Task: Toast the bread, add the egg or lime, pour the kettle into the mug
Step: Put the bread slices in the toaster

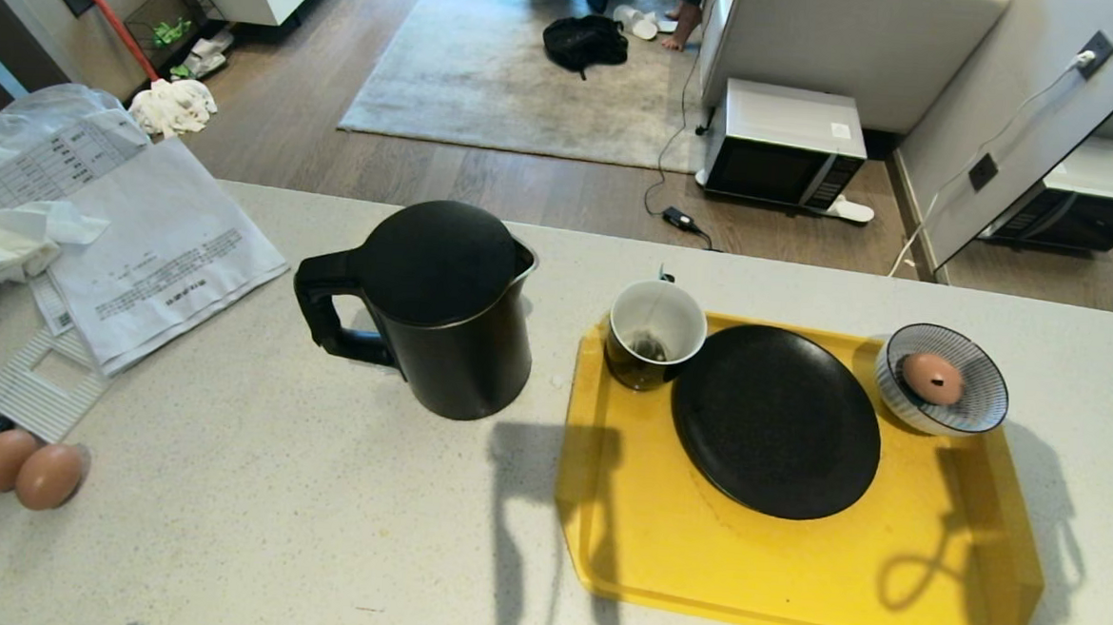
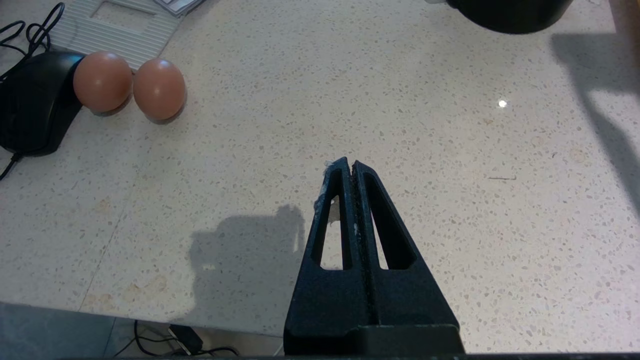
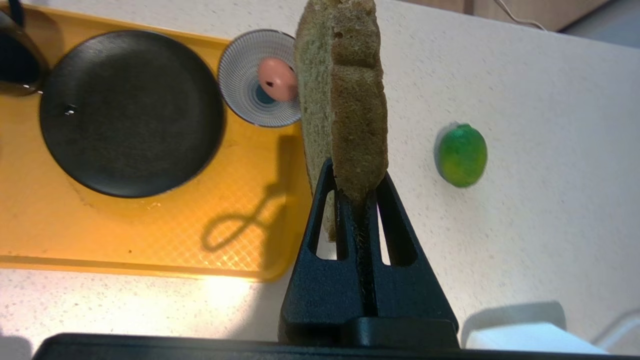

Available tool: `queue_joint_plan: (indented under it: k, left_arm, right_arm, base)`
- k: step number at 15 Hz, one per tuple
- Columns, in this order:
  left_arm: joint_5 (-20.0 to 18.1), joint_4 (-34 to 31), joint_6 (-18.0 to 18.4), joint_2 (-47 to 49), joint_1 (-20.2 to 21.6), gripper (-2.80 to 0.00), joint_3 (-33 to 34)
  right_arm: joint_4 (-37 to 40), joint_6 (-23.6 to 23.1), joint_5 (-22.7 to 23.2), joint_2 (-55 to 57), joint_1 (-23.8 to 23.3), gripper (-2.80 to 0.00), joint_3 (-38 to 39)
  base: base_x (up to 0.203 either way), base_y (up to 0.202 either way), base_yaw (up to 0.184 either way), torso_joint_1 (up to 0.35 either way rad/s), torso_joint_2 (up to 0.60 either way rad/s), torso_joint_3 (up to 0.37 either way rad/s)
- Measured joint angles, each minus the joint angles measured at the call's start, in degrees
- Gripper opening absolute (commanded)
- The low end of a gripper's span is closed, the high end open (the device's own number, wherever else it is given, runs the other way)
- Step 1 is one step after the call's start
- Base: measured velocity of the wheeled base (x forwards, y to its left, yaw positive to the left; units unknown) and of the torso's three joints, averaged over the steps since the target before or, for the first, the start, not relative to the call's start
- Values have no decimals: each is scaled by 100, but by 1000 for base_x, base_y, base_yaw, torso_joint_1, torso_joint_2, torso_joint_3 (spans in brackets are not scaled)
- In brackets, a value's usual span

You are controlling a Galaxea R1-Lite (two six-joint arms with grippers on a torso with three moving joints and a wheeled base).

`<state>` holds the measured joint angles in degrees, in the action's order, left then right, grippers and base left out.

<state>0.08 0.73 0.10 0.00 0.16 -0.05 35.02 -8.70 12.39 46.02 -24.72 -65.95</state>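
Bread (image 3: pixel 345 100) hangs edge-on, pinched in the right gripper (image 3: pixel 356 187) above the counter (image 3: pixel 525 210), between the yellow tray (image 3: pixel 150 235) and the lime (image 3: pixel 461 155). It looks browned, perhaps toasted. The left gripper (image 2: pixel 348 167) hovers idle, fingers pressed together, near two eggs (image 2: pixel 131 87).

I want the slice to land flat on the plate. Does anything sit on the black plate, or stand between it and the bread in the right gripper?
The bowl with the egg stands between them. The right gripper holds the bread above the tray's edge; the black plate is bare, the mug and the bowl standing beside it.
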Motion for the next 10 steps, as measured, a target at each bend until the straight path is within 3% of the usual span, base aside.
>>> queue_joint_plan:
  k: [2,10]
  left_arm:
    - [3,0,-2,0,0,-280,0]
    - [2,0,1,0,0,-280,0]
  right_arm:
    - [103,11,-195,4,44,-280,-107]
    - [106,94,-219,40,199,-280,-46]
  base:
    - [0,0,0,0,0,0]
    - [0,0,0,0,0,0]
